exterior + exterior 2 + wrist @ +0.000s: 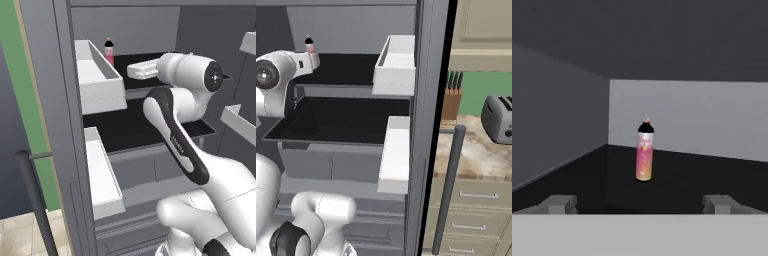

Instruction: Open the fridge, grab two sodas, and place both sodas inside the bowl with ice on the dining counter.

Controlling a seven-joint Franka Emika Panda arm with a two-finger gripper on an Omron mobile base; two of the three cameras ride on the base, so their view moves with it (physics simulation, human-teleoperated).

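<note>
bottle (644,151) stood upright at the back of the fridge's (50,100) upper black shelf (677,175), centred ahead of the gripper (639,204), whose jaws were wide open, empty. best approach looked straight, level, closing mid-body.

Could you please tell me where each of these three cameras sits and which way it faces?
Left base view: behind-left of the arm, facing the open grey fridge; white arm lower right.
Right base view: behind-right, facing the same fridge; arm lower left, kitchen counter to the right.
Hand view: on the hand, looking along the open claw at the slim pink bottle with pink cap.
All three show that bottle, standing upright on a black shelf.
</note>
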